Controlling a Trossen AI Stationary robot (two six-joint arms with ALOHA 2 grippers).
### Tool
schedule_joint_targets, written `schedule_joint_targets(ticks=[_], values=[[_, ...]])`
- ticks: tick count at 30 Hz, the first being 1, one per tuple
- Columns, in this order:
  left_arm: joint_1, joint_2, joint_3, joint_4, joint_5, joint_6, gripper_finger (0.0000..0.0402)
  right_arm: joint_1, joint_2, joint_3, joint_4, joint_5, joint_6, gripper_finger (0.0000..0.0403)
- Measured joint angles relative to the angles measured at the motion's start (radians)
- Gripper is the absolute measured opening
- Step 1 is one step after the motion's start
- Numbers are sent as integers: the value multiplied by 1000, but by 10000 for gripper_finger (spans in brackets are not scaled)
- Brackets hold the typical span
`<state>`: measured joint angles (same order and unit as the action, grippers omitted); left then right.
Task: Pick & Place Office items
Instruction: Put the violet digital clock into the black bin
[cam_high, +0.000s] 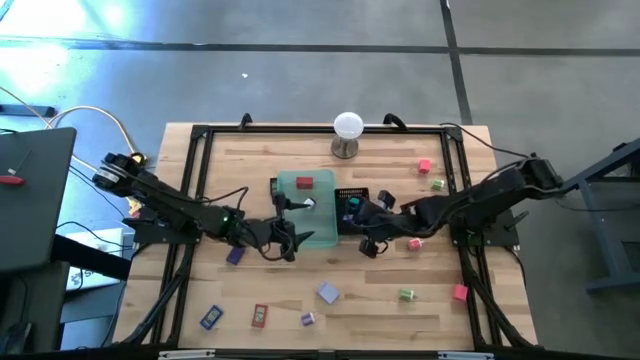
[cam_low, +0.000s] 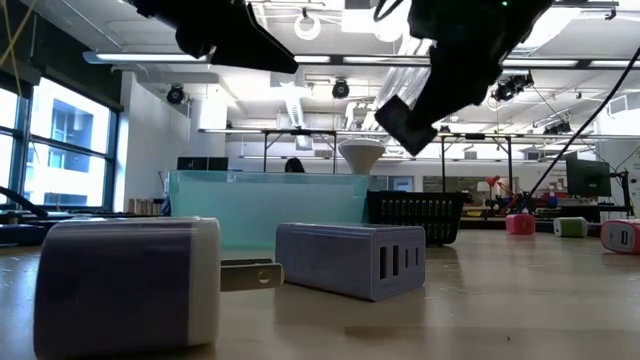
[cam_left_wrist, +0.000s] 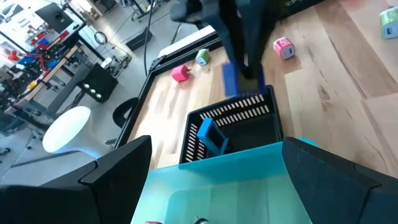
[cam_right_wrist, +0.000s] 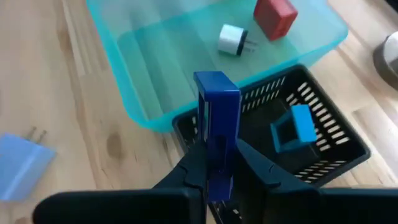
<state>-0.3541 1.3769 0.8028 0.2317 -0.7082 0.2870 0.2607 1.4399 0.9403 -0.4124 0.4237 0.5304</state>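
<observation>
Wooden bench (cam_high: 300, 300) seen from above, with two dark robot arms meeting near its middle. A see-through green tray (cam_high: 318, 232) sits at the center, and a black mesh basket (cam_right_wrist: 336, 155) touches its right side.

The right gripper (cam_right_wrist: 214, 177) hovers just above the near rim of the basket, where basket and tray meet. Its fingers are closed on a flat blue block (cam_right_wrist: 217, 134), pinching the upper end. The block stands upright, long axis vertical, free end pointing down and away from the fingers. The basket's open floor lies just beyond and below the block, so the drop looks like a short reach forward. This appears to be the placing step. A second blue piece (cam_right_wrist: 292, 129) already lies inside the basket.

The left gripper (cam_high: 283, 243) waits at the tray's front left edge, fingers spread wide and empty. It is near the tray but farther from the basket than the right gripper.

Inside the tray lie a red block (cam_right_wrist: 274, 15) and a small white plug (cam_right_wrist: 232, 38). Other small items are scattered on the bench: a purple charger (cam_high: 328, 292), a pink block (cam_high: 425, 166), a green piece (cam_high: 406, 294). A white ball on a metal stand (cam_high: 347, 133) stands at the back.
</observation>
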Motion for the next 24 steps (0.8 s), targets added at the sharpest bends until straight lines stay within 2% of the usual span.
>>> schedule_joint_targets(ticks=[3,6,9,24], values=[[8,0,0,0,11,-9,351,-21,40,1,45,15,2,38],[9,0,0,1,25,-17,351,-51,68,0,17,30,33,39],[4,0,0,1,26,-23,351,-82,78,0,-12,14,49,38],[7,0,0,17,31,-10,351,-156,202,0,53,-53,104,39]])
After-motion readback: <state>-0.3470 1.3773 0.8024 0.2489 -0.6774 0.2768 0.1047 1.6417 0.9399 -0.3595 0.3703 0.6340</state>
